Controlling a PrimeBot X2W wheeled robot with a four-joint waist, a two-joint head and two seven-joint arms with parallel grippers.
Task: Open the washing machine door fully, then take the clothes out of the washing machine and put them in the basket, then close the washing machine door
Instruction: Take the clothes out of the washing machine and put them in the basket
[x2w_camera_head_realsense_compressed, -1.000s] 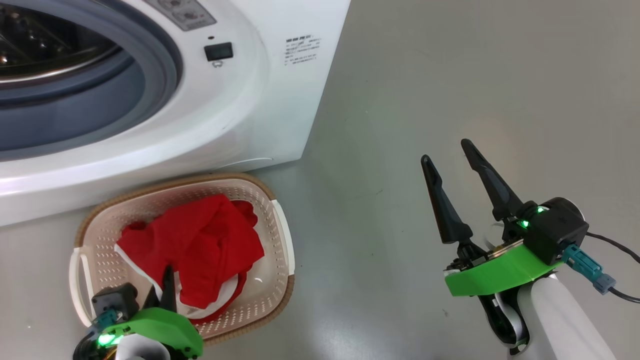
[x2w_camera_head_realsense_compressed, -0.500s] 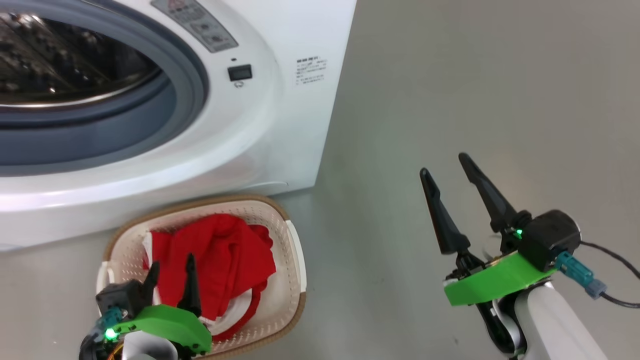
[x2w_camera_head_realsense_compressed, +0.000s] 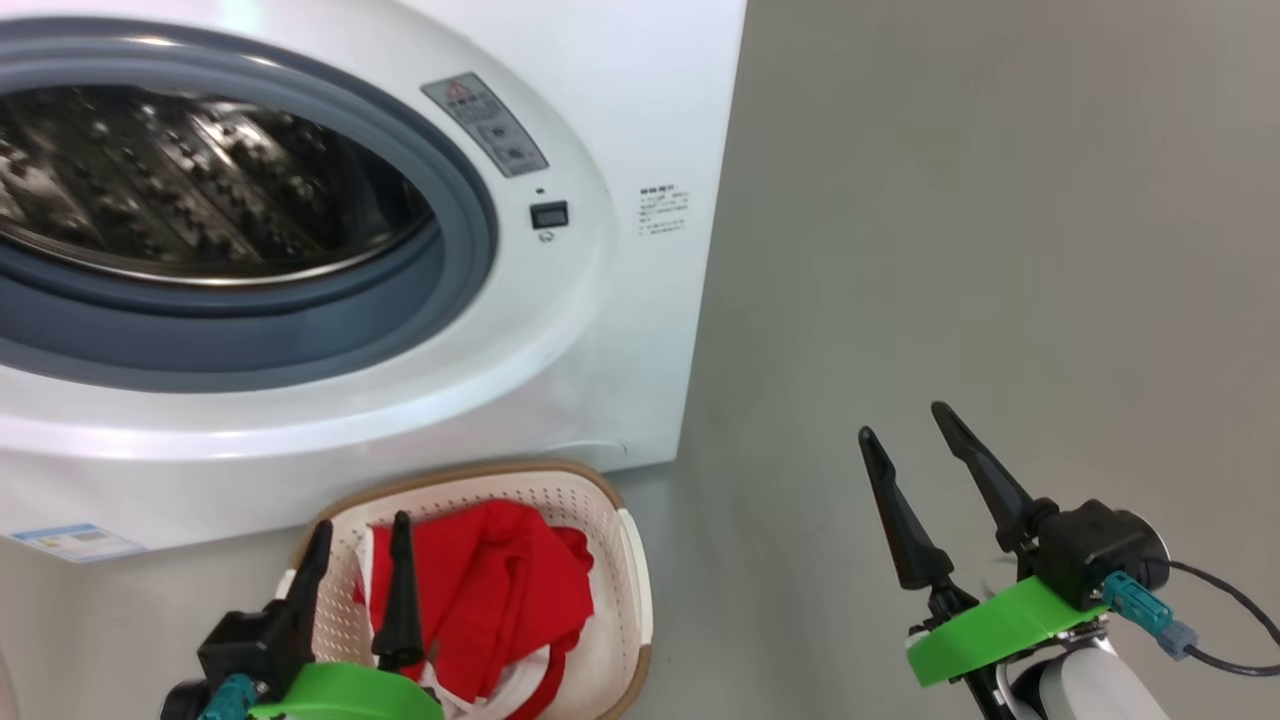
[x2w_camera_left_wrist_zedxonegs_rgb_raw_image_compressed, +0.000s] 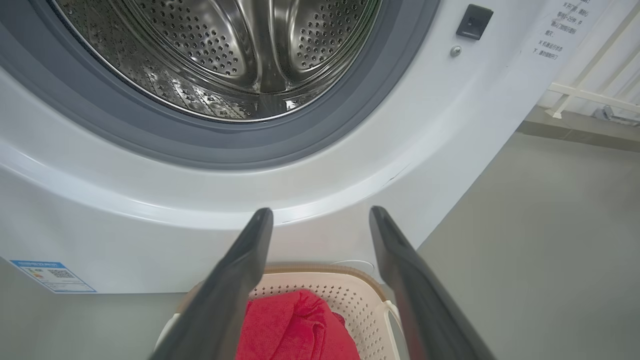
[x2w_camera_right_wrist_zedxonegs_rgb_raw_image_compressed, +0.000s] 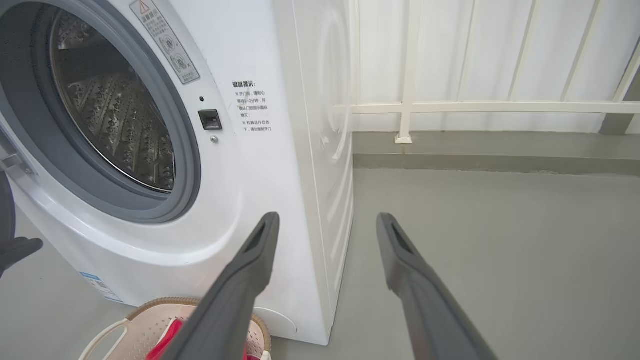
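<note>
The washing machine (x2w_camera_head_realsense_compressed: 620, 330) stands at the upper left, its drum mouth (x2w_camera_left_wrist_zedxonegs_rgb_raw_image_compressed: 225, 55) uncovered and the steel drum bare inside. Below it on the floor sits the basket (x2w_camera_head_realsense_compressed: 625, 560), with the red clothes (x2w_camera_head_realsense_compressed: 500, 590) lying in it. My left gripper (x2w_camera_head_realsense_compressed: 360, 530) hovers open just above the basket's near side, nothing between its fingers; the left wrist view looks past them at the clothes (x2w_camera_left_wrist_zedxonegs_rgb_raw_image_compressed: 295, 330). My right gripper (x2w_camera_head_realsense_compressed: 902, 422) stands open over bare floor to the right. The washing machine door is out of view, swung off to the left.
A blue sticker (x2w_camera_head_realsense_compressed: 70, 540) marks the machine's lower left front. Grey floor (x2w_camera_head_realsense_compressed: 950, 250) stretches to the right of the machine. A white railing (x2w_camera_right_wrist_zedxonegs_rgb_raw_image_compressed: 475, 107) on a low kerb runs behind it.
My left gripper has opened, let go of the red clothes into the basket, and lifted. The head camera has tilted up, so machine and basket sit lower in the picture.
</note>
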